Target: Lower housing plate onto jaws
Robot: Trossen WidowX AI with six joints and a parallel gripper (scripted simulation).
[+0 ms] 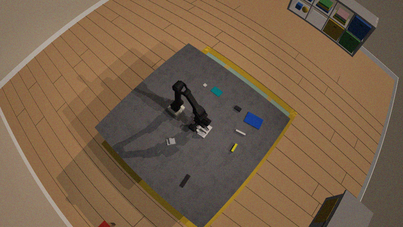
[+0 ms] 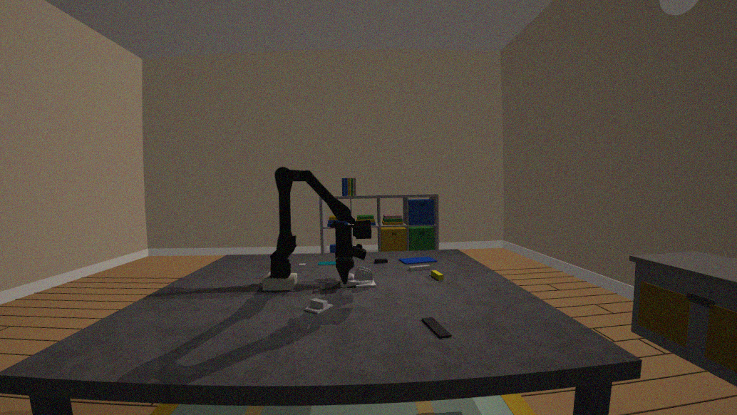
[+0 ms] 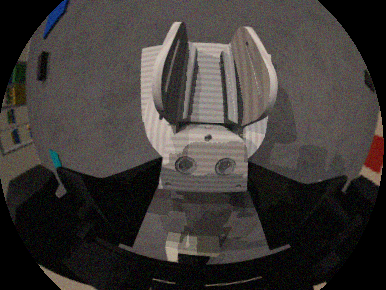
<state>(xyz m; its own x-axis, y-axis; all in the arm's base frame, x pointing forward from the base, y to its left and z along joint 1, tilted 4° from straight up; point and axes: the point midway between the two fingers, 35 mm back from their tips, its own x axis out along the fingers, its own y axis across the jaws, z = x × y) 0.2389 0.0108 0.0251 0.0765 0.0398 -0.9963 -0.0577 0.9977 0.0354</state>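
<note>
The dark tabletop (image 1: 158,166) (image 2: 330,355) carries the black arm (image 1: 192,100) (image 2: 284,216), whose pincer (image 1: 197,130) (image 2: 344,282) (image 3: 202,164) is closed on the two sides of the pale housing plate (image 2: 347,285) (image 3: 205,150). Well apart from the housing plate lies a blue slab (image 1: 253,120) (image 2: 418,260) (image 3: 54,17). The white base piece (image 1: 203,135) (image 2: 368,284) (image 3: 151,100) extends beneath the housing plate; two upright curved jaws (image 3: 171,70) stand just beside it. Whether it is fully seated, I cannot tell. Well away from it rests a yellow block (image 1: 234,147) (image 2: 437,275).

In the top view, the robot arm (image 1: 194,104) (image 2: 324,195) stands on the table (image 1: 158,169) (image 2: 257,350) at centre, the shelf unit (image 1: 375,22) (image 2: 437,221) beyond at upper right.
</note>
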